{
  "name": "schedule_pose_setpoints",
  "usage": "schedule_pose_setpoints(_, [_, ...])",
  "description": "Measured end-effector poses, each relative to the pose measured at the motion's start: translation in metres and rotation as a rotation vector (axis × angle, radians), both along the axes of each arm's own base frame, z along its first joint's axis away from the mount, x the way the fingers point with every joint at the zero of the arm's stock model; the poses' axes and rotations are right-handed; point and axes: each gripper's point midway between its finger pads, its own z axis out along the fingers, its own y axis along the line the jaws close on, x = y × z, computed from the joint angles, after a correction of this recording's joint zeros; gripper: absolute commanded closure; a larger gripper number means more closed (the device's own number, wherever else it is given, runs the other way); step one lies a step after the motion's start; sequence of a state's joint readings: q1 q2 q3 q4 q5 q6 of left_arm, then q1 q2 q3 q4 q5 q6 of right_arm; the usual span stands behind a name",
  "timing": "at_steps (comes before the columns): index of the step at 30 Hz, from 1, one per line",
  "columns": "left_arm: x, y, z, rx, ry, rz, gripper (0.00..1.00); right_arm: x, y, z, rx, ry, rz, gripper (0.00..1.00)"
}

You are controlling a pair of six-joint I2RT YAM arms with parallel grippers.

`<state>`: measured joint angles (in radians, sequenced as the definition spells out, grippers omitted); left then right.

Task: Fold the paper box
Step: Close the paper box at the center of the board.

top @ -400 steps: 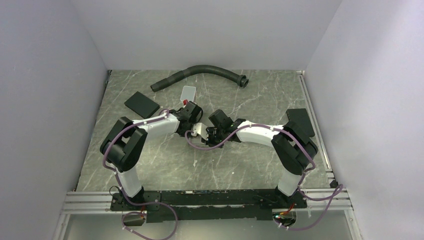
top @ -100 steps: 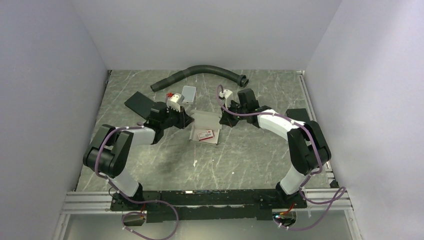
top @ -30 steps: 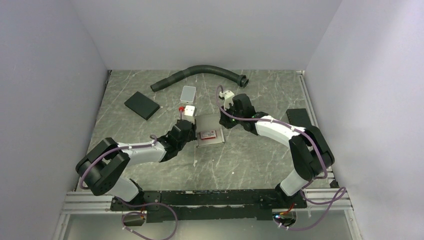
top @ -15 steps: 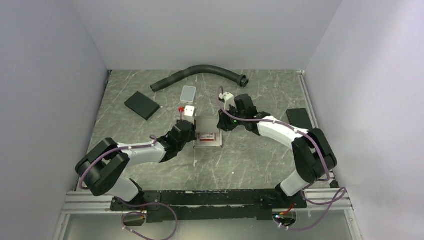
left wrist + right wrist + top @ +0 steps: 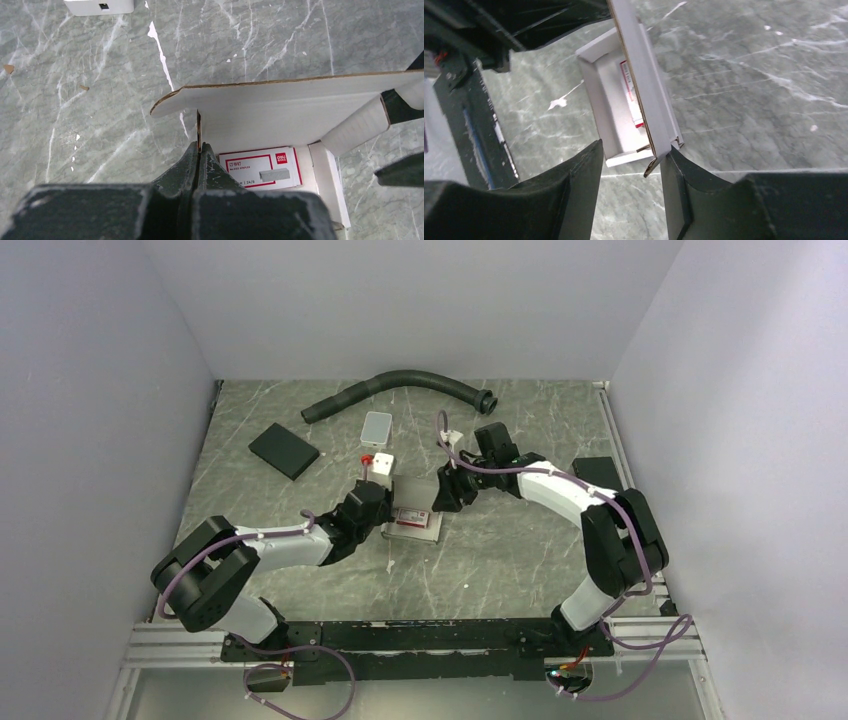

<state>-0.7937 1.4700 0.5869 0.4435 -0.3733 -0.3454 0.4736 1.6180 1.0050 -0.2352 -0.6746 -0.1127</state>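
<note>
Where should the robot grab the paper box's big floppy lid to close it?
Probably the lid of the paper box at its end edge, coming from the right, one finger on each face. It stands up thin, and the right gripper is open around that edge; the left gripper pinches the other side wall.

Item: one paper box [image 5: 412, 516], white thin cardboard with brown raw edges, partly erected. The body is a shallow rectangular tray lying flat near the middle of the table [image 5: 500, 560], side walls folded up. The lid panel [image 5: 280, 107] is raised along the long back side, between the two grippers [image 5: 198, 150], and stands up from the tray. It has one rounded corner and a narrow tuck flap [image 5: 651, 90] creased along its free edge. A thin upright tab on the left wall is pinched in the left gripper's closed jaws. Contents: one red-and-white printed packet [image 5: 260, 167], lying flat.
</note>
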Motion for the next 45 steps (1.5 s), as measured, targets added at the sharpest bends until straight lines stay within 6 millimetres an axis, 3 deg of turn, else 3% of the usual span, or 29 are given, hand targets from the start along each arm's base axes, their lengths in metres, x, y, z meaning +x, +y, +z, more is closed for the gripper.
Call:
schedule_pose_setpoints(5, [-0.002, -0.003, 0.0, 0.008, -0.006, -0.02, 1.0, -0.011, -0.004, 0.007, 0.025, 0.005, 0.101, 0.42])
schedule_pose_setpoints(15, [-0.011, -0.017, 0.0, 0.006, -0.012, -0.103, 1.0, -0.006, -0.03, 0.012, 0.009, -0.116, 0.21, 0.36])
schedule_pose_setpoints(22, [-0.012, -0.019, 0.001, 0.013, -0.016, -0.126, 1.0, -0.005, -0.039, 0.025, 0.017, -0.192, 0.267, 0.36])
schedule_pose_setpoints(28, [-0.013, -0.019, 0.001, 0.021, -0.022, -0.137, 1.0, -0.003, -0.059, 0.034, 0.0, -0.269, 0.301, 0.36])
schedule_pose_setpoints(32, [-0.015, -0.017, 0.001, 0.032, -0.029, -0.147, 1.0, 0.0, -0.071, 0.056, -0.007, -0.455, 0.314, 0.17])
schedule_pose_setpoints(34, [-0.016, -0.017, 0.002, 0.036, -0.033, -0.153, 1.0, -0.002, -0.077, 0.059, -0.02, -0.564, 0.322, 0.15])
schedule_pose_setpoints(36, [-0.016, -0.018, 0.002, 0.041, -0.038, -0.161, 1.0, -0.005, -0.082, 0.054, -0.047, -0.659, 0.348, 0.18])
schedule_pose_setpoints(38, [-0.016, -0.018, 0.003, 0.048, -0.042, -0.168, 1.0, -0.003, -0.086, 0.041, -0.082, -0.686, 0.372, 0.28])
schedule_pose_setpoints(42, [-0.017, -0.018, 0.002, 0.055, -0.045, -0.178, 1.0, 0.018, -0.086, 0.016, -0.138, -0.665, 0.389, 0.44])
schedule_pose_setpoints(45, [-0.017, -0.019, 0.002, 0.06, -0.047, -0.188, 1.0, 0.032, -0.085, -0.002, -0.176, -0.644, 0.387, 0.49])
